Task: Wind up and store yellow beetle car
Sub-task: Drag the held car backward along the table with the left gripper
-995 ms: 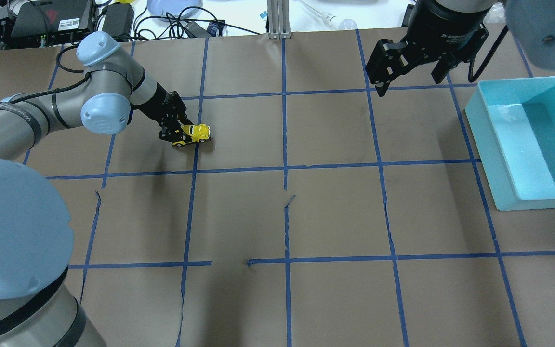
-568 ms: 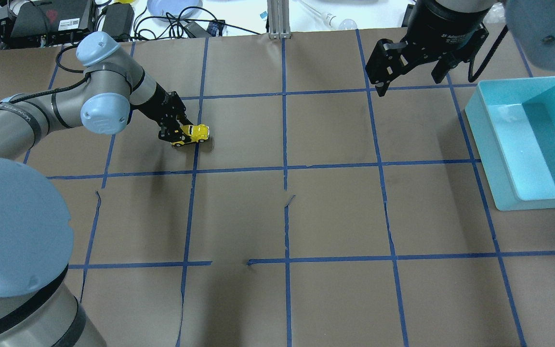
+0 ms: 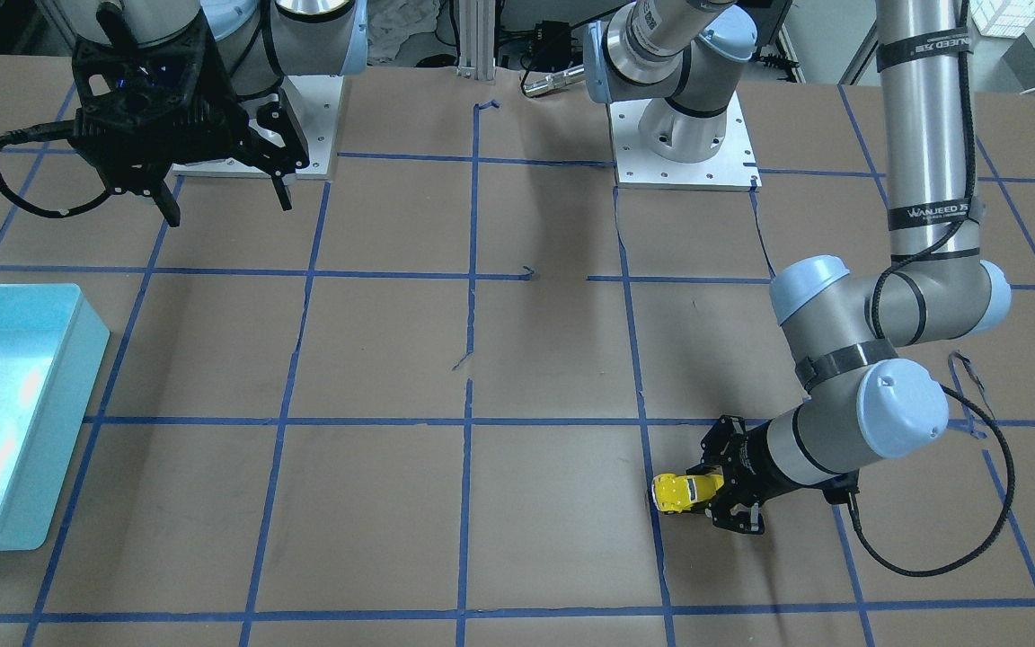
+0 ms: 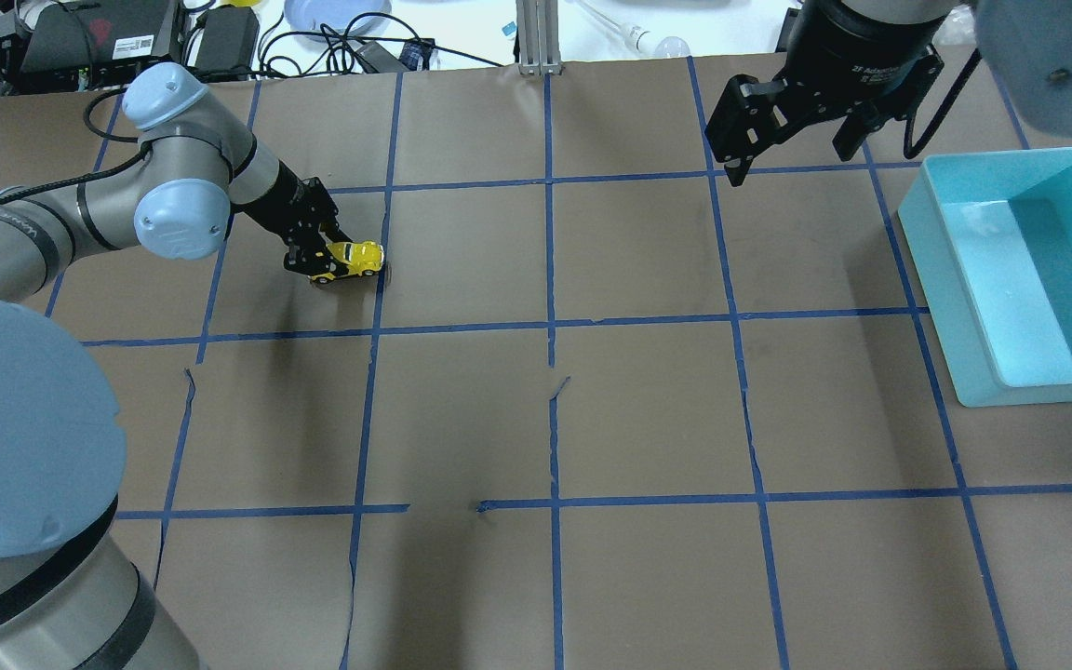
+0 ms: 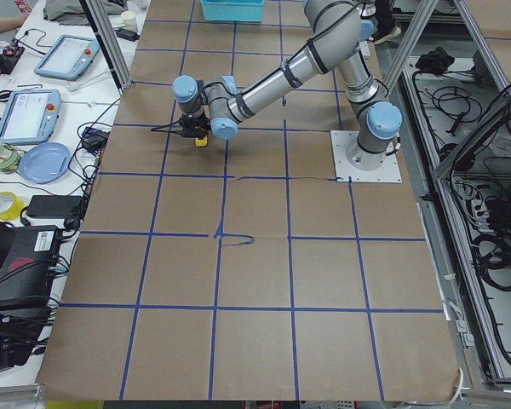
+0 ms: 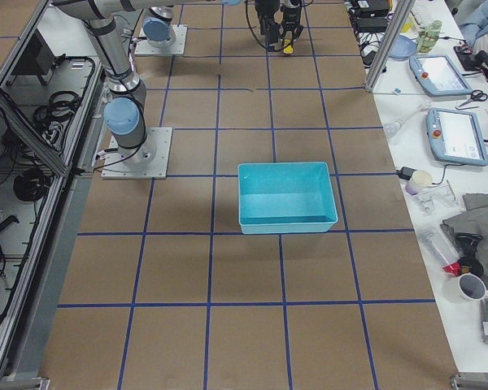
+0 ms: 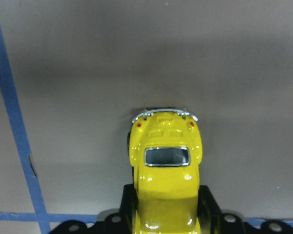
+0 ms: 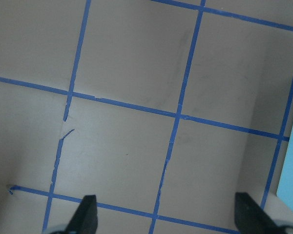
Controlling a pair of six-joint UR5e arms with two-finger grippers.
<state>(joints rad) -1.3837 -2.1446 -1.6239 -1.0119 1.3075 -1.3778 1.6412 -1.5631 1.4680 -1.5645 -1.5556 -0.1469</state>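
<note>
The yellow beetle car (image 4: pixel 356 258) is a tiny glossy toy on the brown table, left of centre in the overhead view. My left gripper (image 4: pixel 327 261) is shut on its front half and holds it low at the table surface. In the left wrist view the car (image 7: pixel 166 161) points its rear away from me, between my fingers (image 7: pixel 211 209). It also shows in the front-facing view (image 3: pixel 675 492). My right gripper (image 4: pixel 792 154) is open and empty, hovering high at the far right. Only bare table shows between its fingertips (image 8: pixel 86 214).
A teal bin (image 4: pixel 950 288) stands on the right part of the table, also seen in the front-facing view (image 3: pixel 77 359). Blue tape lines grid the brown paper. Cables and devices (image 4: pixel 99 37) lie beyond the far edge.
My left arm has drawn back to the left, taking the yellow car with it a short way along the table. The right arm has not moved.
</note>
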